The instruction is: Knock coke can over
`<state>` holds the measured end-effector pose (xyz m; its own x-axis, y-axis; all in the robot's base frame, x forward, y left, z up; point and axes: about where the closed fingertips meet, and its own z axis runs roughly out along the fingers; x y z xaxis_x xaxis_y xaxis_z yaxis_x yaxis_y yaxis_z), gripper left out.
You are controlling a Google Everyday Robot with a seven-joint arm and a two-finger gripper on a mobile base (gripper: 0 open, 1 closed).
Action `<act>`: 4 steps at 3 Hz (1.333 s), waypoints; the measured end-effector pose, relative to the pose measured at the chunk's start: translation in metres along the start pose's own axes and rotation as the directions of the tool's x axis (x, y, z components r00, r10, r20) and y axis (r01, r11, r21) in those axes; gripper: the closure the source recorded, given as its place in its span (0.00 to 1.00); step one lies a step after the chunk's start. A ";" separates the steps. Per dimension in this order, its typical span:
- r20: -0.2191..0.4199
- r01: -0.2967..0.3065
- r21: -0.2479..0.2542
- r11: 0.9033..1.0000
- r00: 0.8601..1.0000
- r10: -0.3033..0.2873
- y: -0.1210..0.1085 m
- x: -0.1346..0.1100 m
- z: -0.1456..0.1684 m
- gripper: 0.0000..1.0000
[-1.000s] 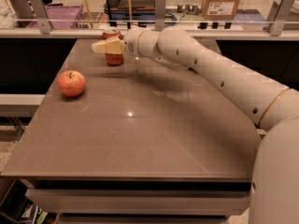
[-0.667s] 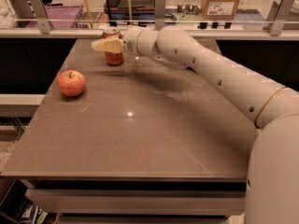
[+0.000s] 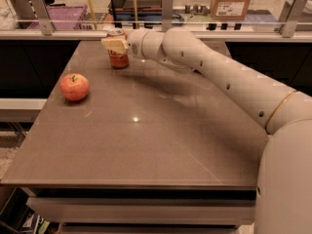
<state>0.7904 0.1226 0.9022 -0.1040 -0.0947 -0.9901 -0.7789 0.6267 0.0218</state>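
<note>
Where the outstretched arm [image 3: 219, 77] ends, the pincer [image 3: 114, 44] overlaps the upright coke can [image 3: 118, 60]; width unclear.

Hidden behind gripper [image 3: 115, 44], at far left of table [image 3: 146, 150]: upper middle of coke can [image 3: 118, 60]; only top rim and lower half visible. Contact between the two impossible to tell. Arm [image 3: 234, 87] cut off at right and bottom edges. Cardboard box [image 3: 233, 3] cropped at top.
</note>
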 end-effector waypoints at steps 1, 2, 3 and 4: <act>0.000 0.000 -0.004 1.000 1.000 0.000 0.002 0.000 0.002 0.69; -0.001 -0.001 -0.007 1.000 1.000 0.001 0.004 0.001 0.003 0.92; -0.001 -0.001 -0.010 1.000 1.000 0.001 0.006 0.001 0.005 1.00; -0.018 -0.003 -0.011 1.000 1.000 0.003 0.003 0.003 0.003 1.00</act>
<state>0.7899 0.1265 0.8991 -0.1177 -0.1069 -0.9873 -0.7851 0.6188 0.0266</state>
